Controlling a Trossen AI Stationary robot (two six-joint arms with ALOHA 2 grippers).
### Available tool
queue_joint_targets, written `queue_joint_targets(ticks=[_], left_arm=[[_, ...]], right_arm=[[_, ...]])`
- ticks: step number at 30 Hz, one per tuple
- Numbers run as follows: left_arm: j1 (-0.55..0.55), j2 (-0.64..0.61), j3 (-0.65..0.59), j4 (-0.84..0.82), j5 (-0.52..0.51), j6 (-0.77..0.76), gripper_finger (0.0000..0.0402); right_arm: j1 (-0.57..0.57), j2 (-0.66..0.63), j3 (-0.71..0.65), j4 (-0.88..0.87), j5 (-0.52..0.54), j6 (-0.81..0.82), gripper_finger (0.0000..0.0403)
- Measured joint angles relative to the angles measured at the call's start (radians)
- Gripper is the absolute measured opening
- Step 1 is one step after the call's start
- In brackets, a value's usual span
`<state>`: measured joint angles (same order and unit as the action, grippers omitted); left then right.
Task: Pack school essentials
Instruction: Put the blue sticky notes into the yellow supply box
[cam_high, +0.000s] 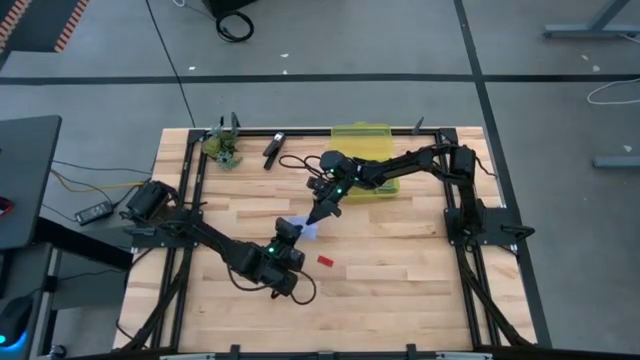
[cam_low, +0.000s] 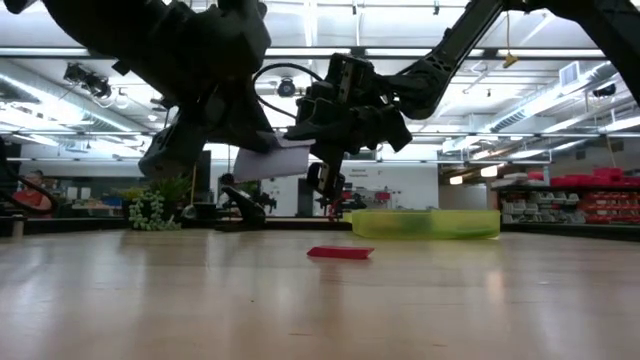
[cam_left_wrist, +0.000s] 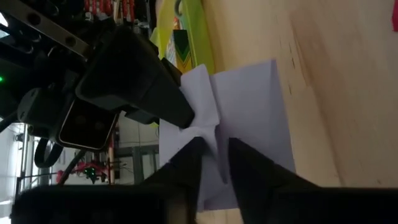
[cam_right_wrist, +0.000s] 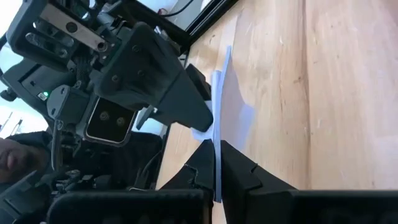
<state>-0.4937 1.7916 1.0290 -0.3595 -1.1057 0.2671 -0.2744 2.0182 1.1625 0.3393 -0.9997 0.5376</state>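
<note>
The light-blue square pad (cam_high: 306, 229) hangs in the air over the middle of the table, held by my right gripper; the low view shows it (cam_low: 276, 160) well above the tabletop. My left gripper (cam_high: 296, 233) is opening on its near-left side. My right gripper (cam_high: 322, 214) is shut on its far-right side. The tiny red piece (cam_high: 324, 260) lies flat on the table just near of them. The yellow-green box (cam_high: 365, 152) rests on the table at the far edge, under my right arm. The other stationery items do not show plainly. My left gripper is letting go of one edge of the pad (cam_left_wrist: 215, 167) between its two fingers, coming from the table's near-left side. The pad is lifted clear of the table and spreads out beyond the fingertips, creased near the other gripper's finger (cam_left_wrist: 155, 99). My right gripper pinches the opposite edge of the pad (cam_right_wrist: 217, 169) between its two fingers, slanting down from the table's far-right side. In its wrist view the pad shows edge-on between the fingers. The pad is clear of the table.
A black clip-like object (cam_high: 273, 148) and a small greenish clump (cam_high: 225, 150) lie at the far left of the table. A black frame rail (cam_high: 190, 180) borders the wooden tabletop. Bare wood shows near and right of the red piece (cam_low: 340, 252).
</note>
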Motion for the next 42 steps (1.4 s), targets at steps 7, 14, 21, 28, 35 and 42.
queue_joint_targets(ticks=[7, 14, 21, 28, 35, 42], left_arm=[[-0.018, 0.0, 0.0, -0.031, -0.008, -0.009, 0.018], [-0.042, 0.0, 0.0, -0.262, -0.015, -0.296, 0.0195], [-0.05, 0.0, -0.037, -0.334, -0.024, -0.416, 0.016], [-0.044, 0.0, -0.07, -0.234, 0.062, -0.245, 0.0133], [0.021, 0.0, -0.07, -0.023, 0.31, 0.076, 0.0109], [0.103, -0.008, -0.07, 0.045, 0.363, 0.189, 0.0085]], right_arm=[[-0.027, 0.0, 0.0, -0.052, 0.0, -0.003, 0.0019], [-0.088, 0.0, 0.0, -0.098, 0.006, -0.016, 0.0019], [-0.14, -0.009, 0.0, -0.118, 0.037, 0.007, 0.0019], [-0.191, -0.106, 0.0, -0.274, 0.126, -0.093, 0.0019], [-0.223, -0.256, 0.0, -0.465, 0.26, -0.221, 0.0019], [-0.249, -0.34, 0.0, -0.63, 0.352, -0.293, 0.0019]])
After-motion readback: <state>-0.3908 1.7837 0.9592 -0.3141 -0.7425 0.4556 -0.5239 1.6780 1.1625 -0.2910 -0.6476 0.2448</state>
